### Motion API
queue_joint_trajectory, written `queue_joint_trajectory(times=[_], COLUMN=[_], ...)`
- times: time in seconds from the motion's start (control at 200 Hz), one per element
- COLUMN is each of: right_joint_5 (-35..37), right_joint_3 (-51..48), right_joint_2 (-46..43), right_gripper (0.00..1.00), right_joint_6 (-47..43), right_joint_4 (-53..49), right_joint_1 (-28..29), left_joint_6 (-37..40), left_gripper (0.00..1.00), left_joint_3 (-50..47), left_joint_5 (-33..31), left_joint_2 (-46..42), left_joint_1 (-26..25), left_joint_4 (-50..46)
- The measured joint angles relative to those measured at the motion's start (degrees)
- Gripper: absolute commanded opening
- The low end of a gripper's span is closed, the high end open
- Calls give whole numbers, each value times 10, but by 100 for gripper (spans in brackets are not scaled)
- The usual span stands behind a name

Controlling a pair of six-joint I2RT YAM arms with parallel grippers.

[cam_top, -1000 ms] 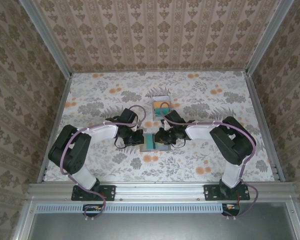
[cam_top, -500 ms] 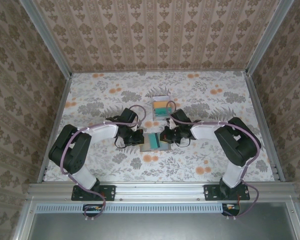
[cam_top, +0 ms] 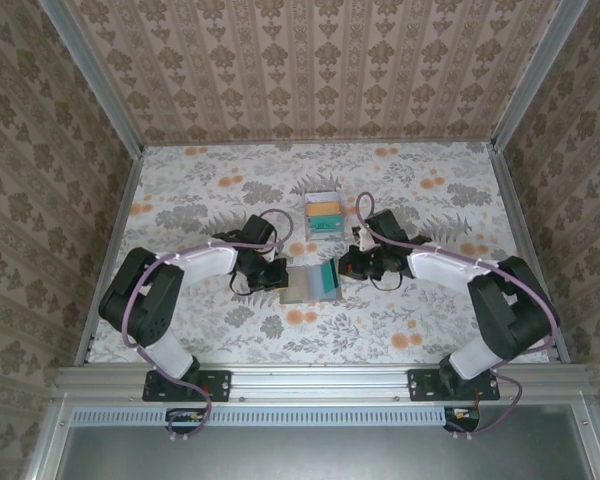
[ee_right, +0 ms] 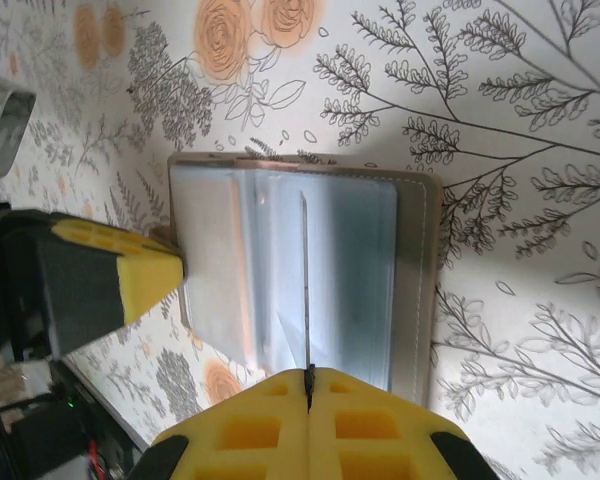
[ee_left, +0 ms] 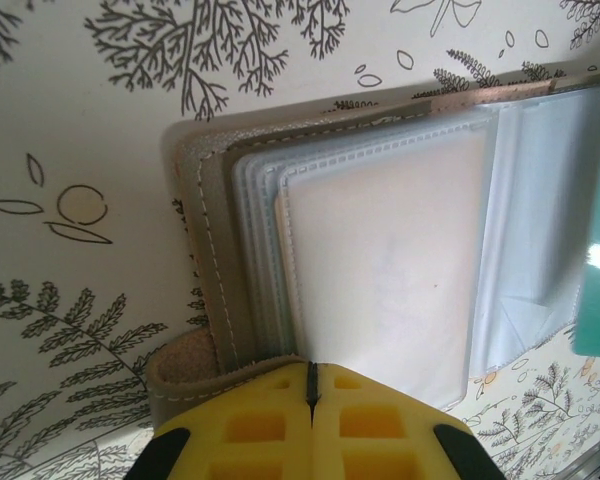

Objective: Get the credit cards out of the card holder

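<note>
White floral-printed table (cam_top: 180,210) is carrying everything in front of you. The card holder (cam_top: 302,284) is lying open on it between the two arms, pale lining facing up, and the white-rimmed box (cam_top: 323,215) is sitting just beyond it, apart. Your left gripper (cam_top: 280,281) is pinching the holder's left edge, yellow pads (ee_left: 250,430) pressed together. Your right gripper (cam_top: 342,268) is clamping a teal credit card (cam_top: 327,277) over the holder's right panel.

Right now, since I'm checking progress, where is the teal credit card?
Top view: the teal credit card sits mid-table at the right edge of the open card holder, pinched in the right gripper; the left gripper clamps its left edge.
</note>
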Motion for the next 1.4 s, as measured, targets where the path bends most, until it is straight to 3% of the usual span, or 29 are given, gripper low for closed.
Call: queue_joint_trajectory(times=[0.12,0.195,0.425,0.52,0.64,0.735,1.035,1.4], right_joint_5=[20,36,90,115,143,164,230,285], right_joint_3=[64,108,207,229,245,258,351,356], right_joint_2=[-6,-6,-4,3,19,36,129,200], right_gripper=[0,0,0,0,0,0,0,0], right_joint_6=[-67,-111,-270,-349,-454,-529,-722,-882], right_joint_4=[-71,-111,-183,-190,-188,-188,-187,-158], right_joint_1=[-2,-2,-2,2,9,16,28,56], left_joint_6=[2,3,6,4,5,2,-7,-19], left_gripper=[5,13,52,63,88,99,100,100], left_joint_3=[2,5,22,24,25,24,-23,-56], left_joint_5=[-4,-6,-19,-23,-29,-40,-66,-81], left_joint_2=[-1,-7,-75,-113,-153,-183,-284,-326], left_joint_1=[1,3,10,17,26,33,71,99], left_joint_4=[-5,-13,-27,-28,-31,-37,-44,-55])
